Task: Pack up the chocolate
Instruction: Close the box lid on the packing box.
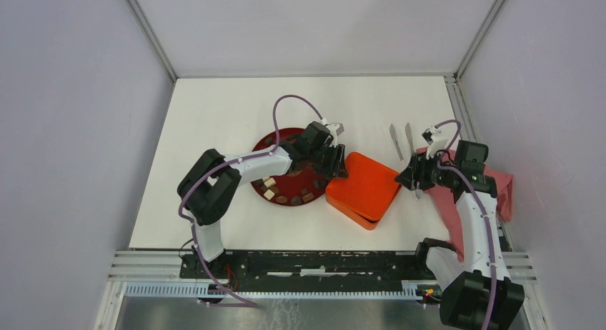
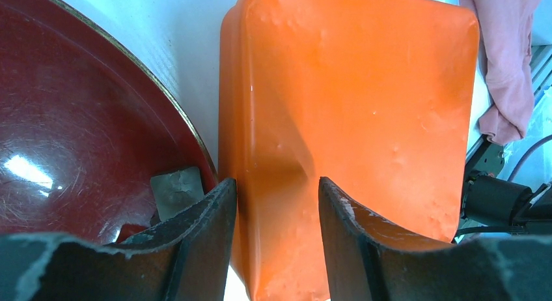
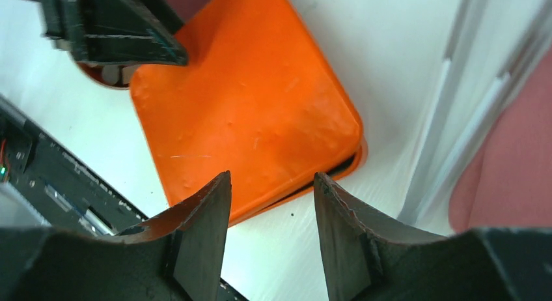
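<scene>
Several chocolate pieces (image 1: 282, 199), dark, tan and cream, lie along the near rim of the red plate (image 1: 266, 141). The orange box (image 1: 363, 189) sits just to the right of the plate with its lid on, and a dark gap shows at one lid edge (image 3: 345, 167). My left gripper (image 1: 339, 167) is open over the box's left edge: one finger by the plate rim (image 2: 195, 141), the other over the lid (image 2: 364, 118). A square chocolate (image 2: 176, 190) lies by that left finger. Off the box's right edge my right gripper (image 3: 272, 175) stands open over the bare table, holding nothing.
Metal tongs (image 1: 400, 144) lie on the table behind the right gripper. A pink cloth (image 1: 497, 191) is bunched at the right table edge. The aluminium frame rail (image 1: 321, 262) runs along the near edge.
</scene>
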Robot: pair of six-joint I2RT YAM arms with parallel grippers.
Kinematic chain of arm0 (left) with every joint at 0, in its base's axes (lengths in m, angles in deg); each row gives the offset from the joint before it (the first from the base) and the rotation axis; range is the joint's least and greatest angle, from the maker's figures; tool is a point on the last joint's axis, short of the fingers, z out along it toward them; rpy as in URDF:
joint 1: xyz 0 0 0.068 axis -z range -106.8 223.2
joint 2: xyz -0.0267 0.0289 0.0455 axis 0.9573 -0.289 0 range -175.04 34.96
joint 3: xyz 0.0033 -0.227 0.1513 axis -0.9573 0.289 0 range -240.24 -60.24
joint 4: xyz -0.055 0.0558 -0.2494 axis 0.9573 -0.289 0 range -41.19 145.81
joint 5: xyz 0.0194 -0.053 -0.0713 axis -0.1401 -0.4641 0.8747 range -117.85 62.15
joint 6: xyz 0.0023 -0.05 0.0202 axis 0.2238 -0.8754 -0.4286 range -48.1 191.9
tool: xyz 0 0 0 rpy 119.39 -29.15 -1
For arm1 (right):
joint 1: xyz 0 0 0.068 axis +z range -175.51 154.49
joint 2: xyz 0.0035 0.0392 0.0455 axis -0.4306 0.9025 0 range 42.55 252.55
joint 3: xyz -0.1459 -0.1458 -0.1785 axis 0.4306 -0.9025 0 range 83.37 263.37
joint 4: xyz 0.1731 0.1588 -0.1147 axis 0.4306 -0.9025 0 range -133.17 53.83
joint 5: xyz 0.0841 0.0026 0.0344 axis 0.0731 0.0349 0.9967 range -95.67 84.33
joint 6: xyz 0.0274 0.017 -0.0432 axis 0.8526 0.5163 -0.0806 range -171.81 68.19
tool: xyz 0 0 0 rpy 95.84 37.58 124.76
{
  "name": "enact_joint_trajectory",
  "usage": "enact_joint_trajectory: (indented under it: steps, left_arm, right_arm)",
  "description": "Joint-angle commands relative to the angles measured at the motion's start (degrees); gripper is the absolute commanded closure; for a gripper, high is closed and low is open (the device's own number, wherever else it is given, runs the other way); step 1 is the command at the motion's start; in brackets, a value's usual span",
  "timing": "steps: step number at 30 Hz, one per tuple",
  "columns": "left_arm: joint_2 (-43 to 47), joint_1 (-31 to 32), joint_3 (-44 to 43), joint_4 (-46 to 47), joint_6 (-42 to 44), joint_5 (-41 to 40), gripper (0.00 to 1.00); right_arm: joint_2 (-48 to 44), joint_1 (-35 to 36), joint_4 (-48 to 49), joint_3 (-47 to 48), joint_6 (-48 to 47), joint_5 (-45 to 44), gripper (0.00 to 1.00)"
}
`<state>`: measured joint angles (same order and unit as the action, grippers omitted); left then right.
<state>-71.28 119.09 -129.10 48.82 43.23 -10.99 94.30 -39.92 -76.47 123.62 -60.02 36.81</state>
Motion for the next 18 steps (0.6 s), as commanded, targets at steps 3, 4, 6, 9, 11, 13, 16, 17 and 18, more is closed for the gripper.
enact_joint_trajectory:
  steps: [3, 4, 6, 9, 11, 13, 16, 17, 18]
  left_arm:
    - [-0.57, 0.59, -2.91, -0.45, 2.33, 1.24, 0.44]
    - [-0.66, 0.53, -3.01, -0.61, 2.42, 1.22, 0.43]
    - [-0.88, 0.55, -3.2, -0.91, 2.47, 1.18, 0.42]
    - [-0.72, 0.53, -3.34, -0.64, 2.1, 0.51, 0.4]
    - [-0.45, 0.6, -3.83, -0.57, 1.8, 0.25, 0.38]
    - [-0.36, 0.57, -4.64, -0.93, 1.68, -0.21, 0.36]
    - [-0.43, 0.53, -6.11, -2.07, 1.6, -1.3, 0.34]
    - [-0.46, 0.59, -6.54, -2.33, 1.6, -1.66, 0.33]
    - [-0.45, 0.53, -6.81, -2.67, 1.6, -1.97, 0.33]
  right_arm:
    - [4.29, -0.09, -4.17, 9.08, -17.94, 13.78, 0.44]
    - [4.85, -0.09, -4.91, 10.33, -20.5, 14.49, 0.44]
    - [4.7, 0.07, -3.52, 11.06, -23.54, 14.47, 0.44]
    - [4.22, 0.17, -3.34, 11.92, -33.58, 13.8, 0.44]
    - [3.65, 0.13, -3.44, 10.99, -40.26, 14.5, 0.43]
    - [3.1, 0.17, -4.43, 9.51, -47.28, 16.47, 0.42]
    - [3.1, 0.13, -11.03, 8.11, -62.98, 20.01, 0.39]
    - [3.26, 0.16, -12.94, 8.09, -67.25, 20.32, 0.37]
    - [3.51, 0.18, -13.88, 8.01, -68.78, 20.26, 0.37]
